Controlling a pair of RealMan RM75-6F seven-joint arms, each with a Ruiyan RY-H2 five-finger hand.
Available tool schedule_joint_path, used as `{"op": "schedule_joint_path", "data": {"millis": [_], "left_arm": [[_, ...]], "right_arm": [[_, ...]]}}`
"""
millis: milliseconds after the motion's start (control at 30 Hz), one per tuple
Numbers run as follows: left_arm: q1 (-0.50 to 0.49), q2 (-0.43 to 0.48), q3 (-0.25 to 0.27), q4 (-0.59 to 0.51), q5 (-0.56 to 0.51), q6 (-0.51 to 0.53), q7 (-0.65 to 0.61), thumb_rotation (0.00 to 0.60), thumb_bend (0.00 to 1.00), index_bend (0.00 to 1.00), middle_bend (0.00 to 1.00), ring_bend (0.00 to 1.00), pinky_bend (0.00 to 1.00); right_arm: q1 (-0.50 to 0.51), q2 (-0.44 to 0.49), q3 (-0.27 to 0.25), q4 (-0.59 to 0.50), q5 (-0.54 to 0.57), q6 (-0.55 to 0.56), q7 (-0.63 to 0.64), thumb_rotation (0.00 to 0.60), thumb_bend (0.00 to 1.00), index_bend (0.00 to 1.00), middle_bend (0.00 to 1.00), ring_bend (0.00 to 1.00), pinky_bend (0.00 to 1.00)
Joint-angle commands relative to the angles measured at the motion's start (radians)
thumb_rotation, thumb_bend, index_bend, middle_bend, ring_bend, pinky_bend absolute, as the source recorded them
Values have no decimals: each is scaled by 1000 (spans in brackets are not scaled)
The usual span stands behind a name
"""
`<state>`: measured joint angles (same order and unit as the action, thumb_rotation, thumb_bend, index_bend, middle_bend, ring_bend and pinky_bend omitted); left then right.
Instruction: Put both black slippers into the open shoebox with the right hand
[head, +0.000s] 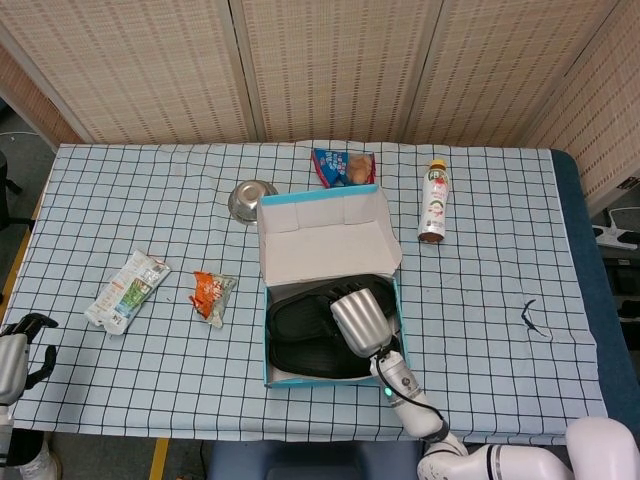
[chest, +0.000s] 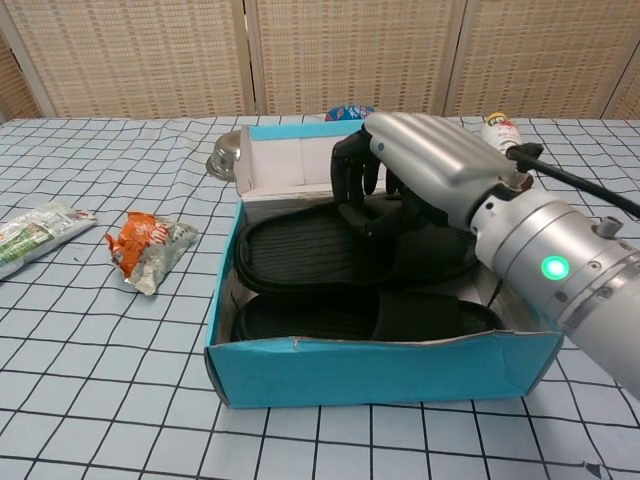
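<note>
The teal open shoebox (chest: 380, 370) stands at the table's front middle, its white lid flap (head: 325, 240) folded back. Both black slippers lie side by side inside it, the far one (chest: 300, 250) and the near one (chest: 320, 315); from the head view they show as one dark mass (head: 300, 325). My right hand (chest: 400, 170) hovers over the box's far right part with its fingers (chest: 350, 185) bent downward above the far slipper and nothing in its grip. In the head view this hand (head: 358, 320) covers the box's right side. My left hand (head: 22, 345) rests at the table's near left edge, holding nothing.
A drink bottle (head: 433, 203) lies right of the box's lid. A steel bowl (head: 250, 198) and a blue snack bag (head: 343, 165) lie behind the box. An orange packet (head: 212, 293) and a white-green packet (head: 127, 290) lie to the left. A small dark item (head: 530, 315) lies at the right.
</note>
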<state>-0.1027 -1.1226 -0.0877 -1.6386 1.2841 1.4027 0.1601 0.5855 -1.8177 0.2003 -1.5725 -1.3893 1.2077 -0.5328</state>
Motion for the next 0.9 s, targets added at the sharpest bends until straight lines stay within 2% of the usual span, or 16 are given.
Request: {"op": "schedule_joint_path", "data": {"millis": [33,367,667,900], "left_arm": [[0,1,0,2,0,-1,0,600,501,347,261,336,530],[2,5,-2,-1,-2,2,-11,600,502,346,262,337,530],[3,8,-2,-2,-1,1,-17,600,502,347,262,337,530],[2,7,-2,-1,-4,-2,-15,600,502,347,262,337,530]], "right_arm": [[18,-35,-1,57,9,-17,8,600,584,606,567,445,474],[36,-99,-31,195,35,-70,55,600,591,611,568,446,477],[32,-112,-66,240,25,-86,74,600,590,611,568,445,478],[30,-103,-65,245,21,-84,84,600,590,611,568,445,478]]}}
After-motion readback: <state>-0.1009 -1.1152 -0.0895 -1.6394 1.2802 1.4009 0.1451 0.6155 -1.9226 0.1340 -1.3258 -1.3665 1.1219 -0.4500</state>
